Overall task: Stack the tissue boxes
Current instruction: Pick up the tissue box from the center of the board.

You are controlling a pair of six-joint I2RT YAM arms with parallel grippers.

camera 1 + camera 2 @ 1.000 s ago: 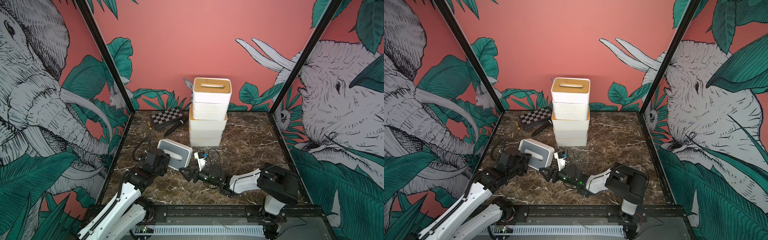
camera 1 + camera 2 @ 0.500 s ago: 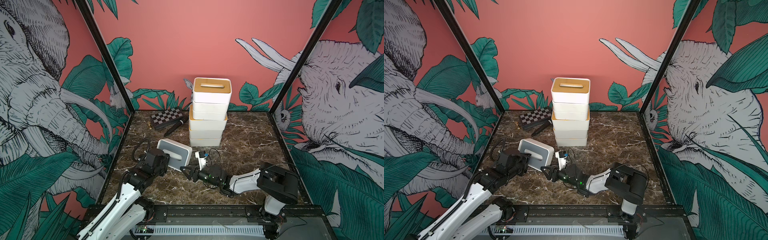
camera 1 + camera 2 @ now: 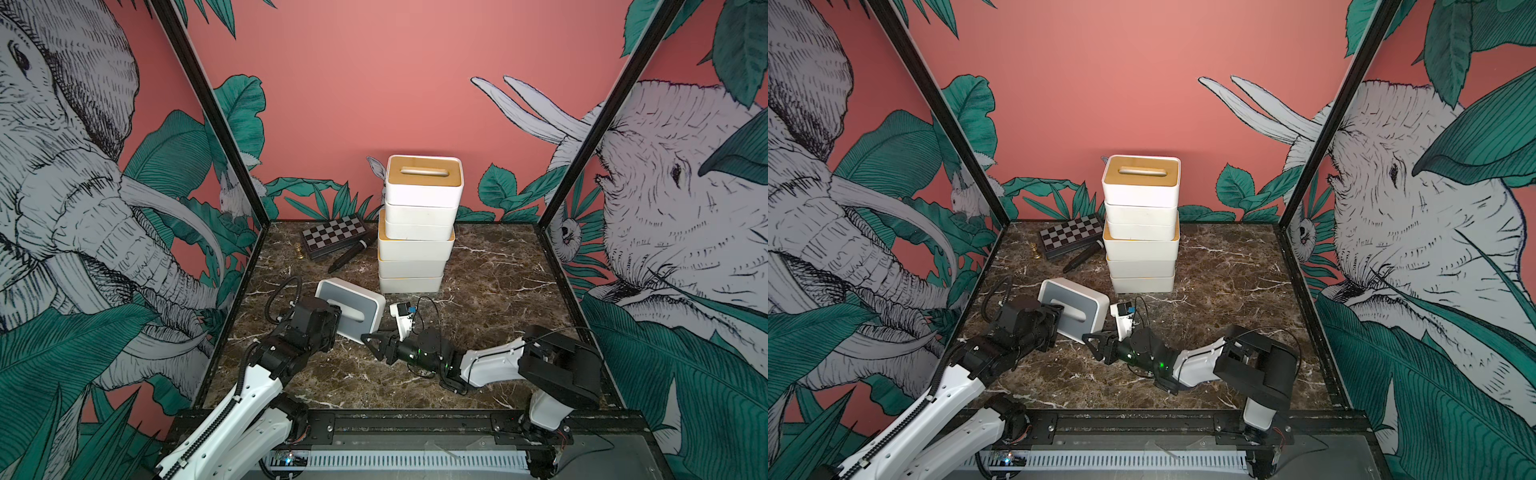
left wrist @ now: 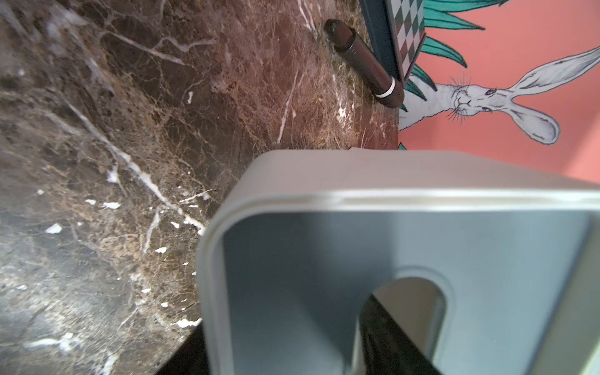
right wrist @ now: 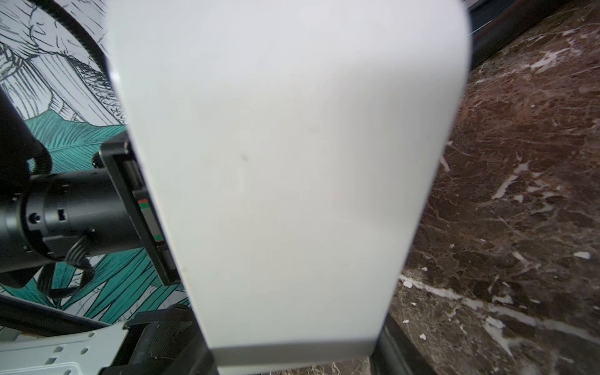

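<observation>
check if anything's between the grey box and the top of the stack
Nothing visible does. The grey box is tilted just in front of the stack, with open air above both. The marker and chess case lie off to the side of the stack.

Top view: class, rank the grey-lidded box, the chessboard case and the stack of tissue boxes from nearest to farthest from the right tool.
Measured from the right tool:
1. grey-lidded box: tilted, right at the tool's tips.
2. stack of tissue boxes: farther back, mid-table.
3. chessboard case: back left, near the wall.
</observation>
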